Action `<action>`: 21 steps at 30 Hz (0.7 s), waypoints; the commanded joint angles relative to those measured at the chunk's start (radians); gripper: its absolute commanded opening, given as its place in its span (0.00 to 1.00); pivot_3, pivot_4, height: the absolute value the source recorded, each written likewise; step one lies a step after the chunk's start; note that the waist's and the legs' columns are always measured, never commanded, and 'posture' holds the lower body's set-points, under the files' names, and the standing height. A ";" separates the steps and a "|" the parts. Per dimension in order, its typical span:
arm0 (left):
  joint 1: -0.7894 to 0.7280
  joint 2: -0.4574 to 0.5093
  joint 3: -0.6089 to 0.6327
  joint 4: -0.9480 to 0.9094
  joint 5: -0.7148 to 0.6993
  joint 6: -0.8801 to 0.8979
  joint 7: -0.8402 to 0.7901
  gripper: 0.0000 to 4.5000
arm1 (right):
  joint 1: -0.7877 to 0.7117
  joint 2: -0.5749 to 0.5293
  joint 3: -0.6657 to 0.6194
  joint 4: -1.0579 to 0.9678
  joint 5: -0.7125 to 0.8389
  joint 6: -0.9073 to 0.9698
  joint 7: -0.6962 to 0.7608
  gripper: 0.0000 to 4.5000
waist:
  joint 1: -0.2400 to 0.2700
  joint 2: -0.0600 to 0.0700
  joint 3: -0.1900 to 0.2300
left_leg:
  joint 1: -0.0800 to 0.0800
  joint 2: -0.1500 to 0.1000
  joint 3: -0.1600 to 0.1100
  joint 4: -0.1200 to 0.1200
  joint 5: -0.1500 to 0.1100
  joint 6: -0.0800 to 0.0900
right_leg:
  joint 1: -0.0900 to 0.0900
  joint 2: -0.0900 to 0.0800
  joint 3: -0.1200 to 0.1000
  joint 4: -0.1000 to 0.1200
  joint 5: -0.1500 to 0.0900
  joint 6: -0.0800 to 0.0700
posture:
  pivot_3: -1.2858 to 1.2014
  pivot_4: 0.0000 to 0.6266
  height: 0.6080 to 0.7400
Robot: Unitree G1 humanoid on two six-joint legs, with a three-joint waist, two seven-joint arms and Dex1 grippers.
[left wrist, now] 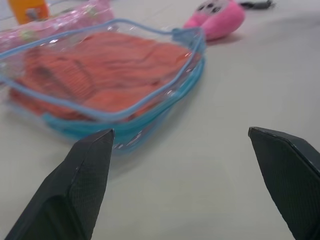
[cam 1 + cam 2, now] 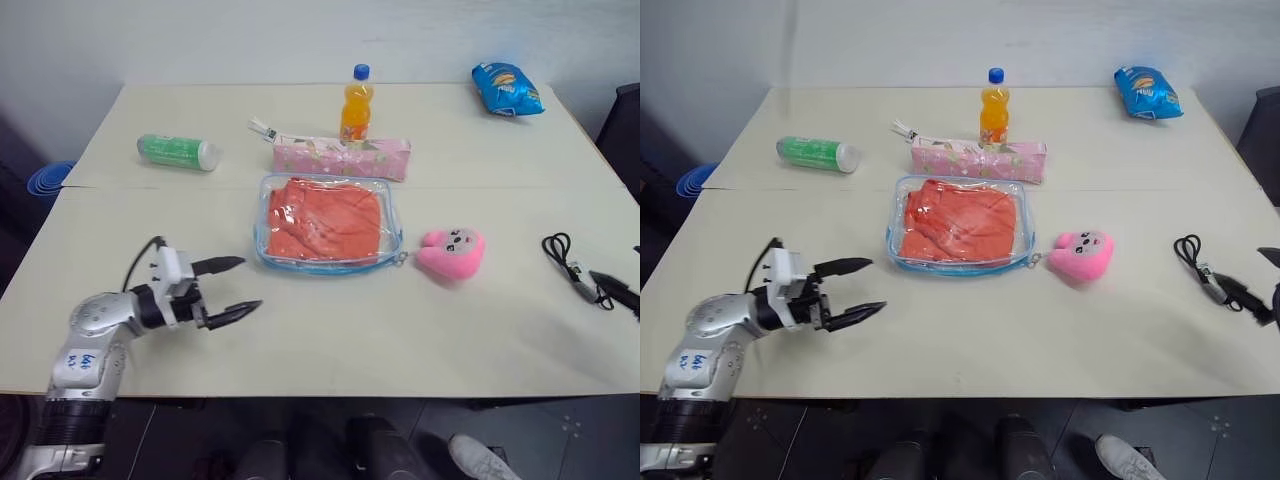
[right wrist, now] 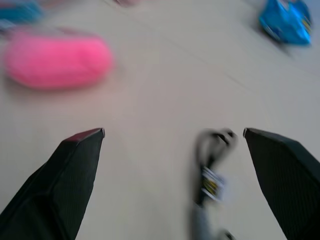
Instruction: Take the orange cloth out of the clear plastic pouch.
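Left end effector (image 2: 238, 286) spread wide nr clear plastic pouch (image 2: 328, 223), right end effector (image 3: 175, 135) released; beige table (image 2: 320, 330), white wall (image 2: 200, 40)

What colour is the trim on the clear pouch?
Light blue, clearest in the left wrist view on the clear plastic pouch.

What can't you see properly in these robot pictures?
- Whether the clear plastic pouch is zipped: its small zipper pull shows in the head views, but the zip line is too fine to read.
- What the black cable is: smeared by blur in the right wrist view.
- The right gripper: cut off by the right eye view's edge.
- The lying green bottle's label: too small to read.
- How the orange cloth is folded: its underside is hidden.
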 commanded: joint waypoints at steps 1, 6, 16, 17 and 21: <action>-0.088 0.043 -0.016 0.108 0.095 -0.139 -0.024 1.00 | 0.106 0.112 0.057 -0.316 0.076 -0.069 0.020 0.99 | 0.002 0.001 0.000 | 0.000 -0.001 0.000 0.000 0.000 0.000 | 0.000 -0.001 0.000 0.000 0.000 0.000 | 0.52 0.24 1.00; -0.263 -0.006 -0.134 0.228 0.180 -0.244 -0.087 1.00 | 0.200 0.209 0.196 -0.406 0.043 -0.159 0.077 0.99 | 0.030 -0.001 -0.001 | 0.000 -0.003 0.000 0.002 0.000 0.000 | 0.002 -0.003 0.000 -0.001 0.001 0.003 | 0.52 0.24 1.00; -0.584 -0.190 -0.276 0.632 0.366 -0.448 -0.016 0.96 | 0.191 0.259 0.295 -0.398 -0.039 -0.213 0.011 1.00 | 0.028 -0.003 -0.001 | -0.003 -0.003 0.001 0.007 0.000 0.000 | -0.001 -0.002 -0.001 0.001 0.002 0.003 | 0.52 0.24 1.00; -0.598 -0.196 -0.294 0.663 0.394 -0.475 -0.005 0.91 | 0.189 0.257 0.296 -0.400 -0.039 -0.214 0.005 1.00 | 0.026 -0.003 -0.001 | -0.004 -0.003 0.001 0.007 0.000 0.000 | -0.002 -0.002 -0.001 0.002 0.002 0.003 | 0.52 0.24 1.00; -0.635 -0.221 -0.302 0.758 0.414 -0.533 0.014 0.67 | 0.198 0.251 0.281 -0.413 -0.033 -0.210 -0.019 1.00 | 0.027 -0.003 -0.001 | -0.005 -0.003 0.001 0.008 0.000 0.000 | -0.003 -0.001 -0.001 0.002 0.002 0.003 | 0.52 0.24 1.00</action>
